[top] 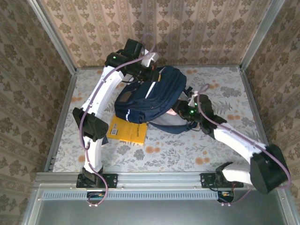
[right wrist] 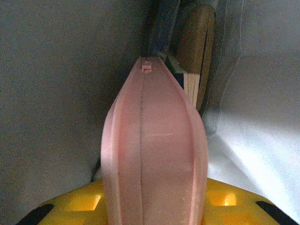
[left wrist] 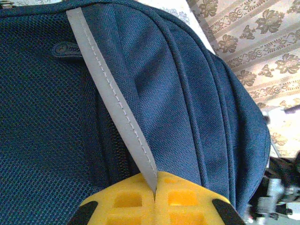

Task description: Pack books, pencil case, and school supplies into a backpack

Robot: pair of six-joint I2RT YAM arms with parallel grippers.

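1 backpack (top: 150, 96), 1 yellow book (top: 127, 132), 1 pink box (right wrist: 152, 154).

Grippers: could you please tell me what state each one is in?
Left gripper: closed on the backpack's grey stripe.
Right gripper: holding the pink oblong box.

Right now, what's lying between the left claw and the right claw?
The navy backpack. In the top view its body fills the stretch from the left claw, shut on its grey stripe, to the right claw, holding a pink box.
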